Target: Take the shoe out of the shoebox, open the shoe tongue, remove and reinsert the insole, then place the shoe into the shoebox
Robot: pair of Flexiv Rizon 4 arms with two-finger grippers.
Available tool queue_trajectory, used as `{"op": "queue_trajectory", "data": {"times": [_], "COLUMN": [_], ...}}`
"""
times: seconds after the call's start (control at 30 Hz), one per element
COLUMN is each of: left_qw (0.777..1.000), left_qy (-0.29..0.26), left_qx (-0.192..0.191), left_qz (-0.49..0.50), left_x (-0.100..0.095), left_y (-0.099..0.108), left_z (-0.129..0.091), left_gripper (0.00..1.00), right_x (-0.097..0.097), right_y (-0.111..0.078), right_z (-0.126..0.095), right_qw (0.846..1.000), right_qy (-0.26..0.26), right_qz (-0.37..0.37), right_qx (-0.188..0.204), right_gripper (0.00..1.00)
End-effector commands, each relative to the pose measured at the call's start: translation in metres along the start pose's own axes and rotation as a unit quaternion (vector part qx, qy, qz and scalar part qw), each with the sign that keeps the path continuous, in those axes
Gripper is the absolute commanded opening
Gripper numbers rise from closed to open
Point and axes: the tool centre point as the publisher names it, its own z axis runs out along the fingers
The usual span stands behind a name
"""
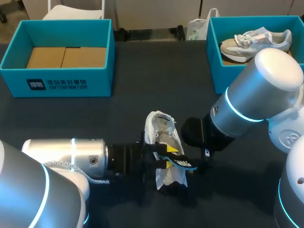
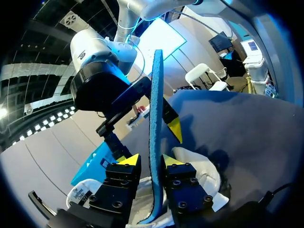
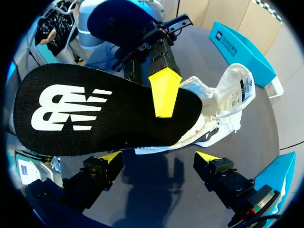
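A white shoe (image 1: 161,129) lies in the middle of the dark table, its opening toward my left gripper (image 1: 170,157). In the left wrist view the blue-edged insole (image 2: 155,118) stands on edge between that gripper's (image 2: 150,160) yellow-tipped fingers. A gap shows beside it, so the gripper is only partly open. The insole's lower end dips toward the shoe (image 2: 199,171). Seen from the right wrist, the black insole (image 3: 95,109) lies across the shoe (image 3: 223,104), with one left fingertip (image 3: 164,92) against its face. My right gripper (image 3: 158,156) is wide open just short of the insole and touches nothing.
A teal box (image 1: 217,78) at the back right holds a second shoe (image 1: 254,42). Another teal box (image 1: 61,84) at the back left has cardboard in its bottom. My right arm's forearm (image 1: 247,102) slants over the table's right side.
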Motion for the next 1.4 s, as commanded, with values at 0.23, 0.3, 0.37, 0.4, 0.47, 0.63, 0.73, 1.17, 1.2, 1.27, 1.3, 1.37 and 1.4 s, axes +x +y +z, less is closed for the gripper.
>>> {"op": "queue_trajectory", "data": {"times": [0.23,0.3,0.37,0.4,0.47,0.63,0.73,1.17,1.2,1.27,1.3,1.37,1.4], "left_qw": [1.000,1.000,1.000,0.999,0.999,0.999,0.999,0.999,0.999,0.999,0.999,1.000,1.000], "left_qy": [0.010,0.005,0.002,-0.001,-0.005,-0.007,-0.005,-0.016,-0.018,-0.019,-0.019,-0.017,-0.015], "left_qx": [-0.006,0.001,0.004,0.007,0.009,0.004,-0.013,-0.031,-0.027,-0.023,-0.019,-0.012,-0.011], "left_qz": [0.022,0.026,0.027,0.032,0.034,0.044,0.049,0.033,0.029,0.028,0.026,0.022,0.023], "left_x": [0.000,0.001,0.002,0.002,0.002,0.003,0.003,-0.003,-0.003,-0.005,-0.005,-0.006,-0.006], "left_y": [0.005,0.011,0.016,0.019,0.024,0.033,0.041,0.039,0.037,0.032,0.029,0.024,0.021], "left_z": [0.013,0.012,0.011,0.010,0.010,0.009,0.011,0.003,0.001,-0.001,-0.002,-0.003,-0.004], "left_gripper": [0.00,0.00,0.00,0.00,0.00,0.00,0.00,0.23,0.23,0.22,0.22,0.19,0.17], "right_x": [0.001,0.001,0.001,0.001,0.001,0.001,0.001,0.001,0.001,0.001,0.001,0.001,0.001], "right_y": [-0.001,-0.001,-0.001,-0.001,-0.001,-0.001,-0.001,-0.001,-0.001,-0.001,-0.001,-0.001,-0.001], "right_z": [0.000,0.000,0.000,0.000,0.000,0.000,0.000,0.000,0.000,0.000,0.000,0.000,0.000], "right_qw": [1.000,1.000,1.000,1.000,1.000,1.000,1.000,1.000,1.000,1.000,1.000,1.000,1.000], "right_qy": [-0.001,-0.001,-0.001,-0.001,-0.001,-0.001,-0.001,-0.001,-0.001,-0.001,-0.001,-0.001,-0.001], "right_qz": [0.000,0.000,0.000,0.000,0.000,0.000,0.000,0.000,0.000,0.000,0.000,0.000,0.000], "right_qx": [-0.001,-0.001,-0.001,-0.001,-0.001,-0.001,-0.001,-0.001,-0.001,-0.001,-0.001,-0.001,-0.001], "right_gripper": [1.00,1.00,1.00,1.00,1.00,1.00,1.00,1.00,1.00,1.00,1.00,1.00,1.00]}}
